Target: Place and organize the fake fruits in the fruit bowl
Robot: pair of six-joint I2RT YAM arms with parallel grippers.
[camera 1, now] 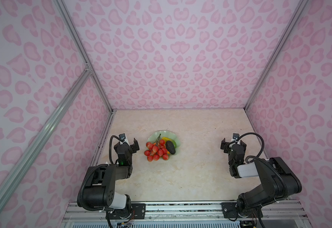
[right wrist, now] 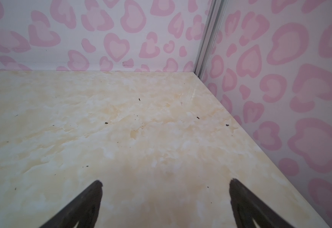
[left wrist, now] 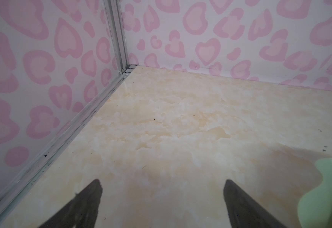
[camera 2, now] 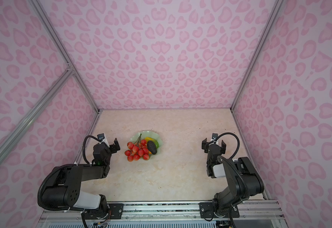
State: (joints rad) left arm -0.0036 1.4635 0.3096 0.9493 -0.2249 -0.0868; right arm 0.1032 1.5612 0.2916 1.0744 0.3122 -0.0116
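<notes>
My left end effector (camera 1: 130, 145) stands wide open and holds nothing; in the left wrist view I see only bare counter (left wrist: 161, 128) between its two fingers. The bowl (camera 1: 176, 141) lies just to its right in both top views, and its pale green rim enters the lower right corner of the left wrist view. My right end effector (camera 1: 233, 145) is also fully open and empty, and it is well apart from the bowl, far at the right of the frame. So the left arm is clearly the nearer one.

The fruits are piled in the bowl. The berry cluster (camera 1: 156, 151) spreads to the lower left, and I think some berries hang over the rim toward the counter. The avocado (camera 1: 170, 147) lies with its long axis from upper left to lower right. Yellow and green pieces are mostly hidden behind it, and I cannot make out the strawberry or the small orange among the berries.
</notes>
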